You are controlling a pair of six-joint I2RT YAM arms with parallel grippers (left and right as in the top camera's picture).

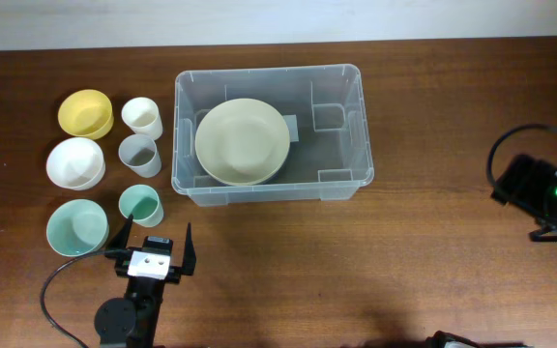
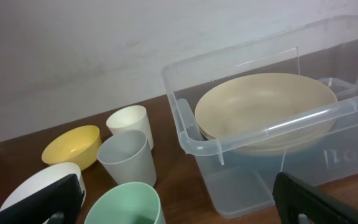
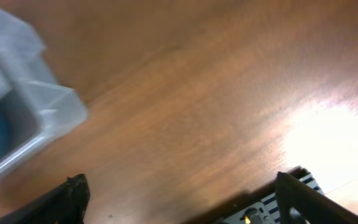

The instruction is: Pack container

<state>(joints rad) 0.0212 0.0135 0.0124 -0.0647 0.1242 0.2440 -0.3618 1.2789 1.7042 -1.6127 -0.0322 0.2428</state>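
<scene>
The left gripper (image 1: 157,242) sits at the near left of the wooden table (image 1: 433,271), its two fingers spread wide and grasping nothing; just beyond its left finger stands a green cup (image 1: 140,205), with a pale green bowl (image 1: 75,227) to the left of that cup. Farther back run two short rows; a grey cup (image 1: 139,155) and a cream cup (image 1: 141,116) stand behind the green cup; a white bowl (image 1: 75,161) and a yellow bowl (image 1: 85,112) stand behind the green bowl. To the right of these cups, towards the far middle of the table, rests the container (image 1: 341,145); it is clear plastic, rectangular, upright and open on top; a broad beige bowl (image 1: 242,140) lies inside its left half. The right gripper (image 3: 179,186) hangs well to the right of the container, above bare wood; its fingers are also spread wide, with nothing between them; one corner of the container shows at the left edge of its wrist view.
</scene>
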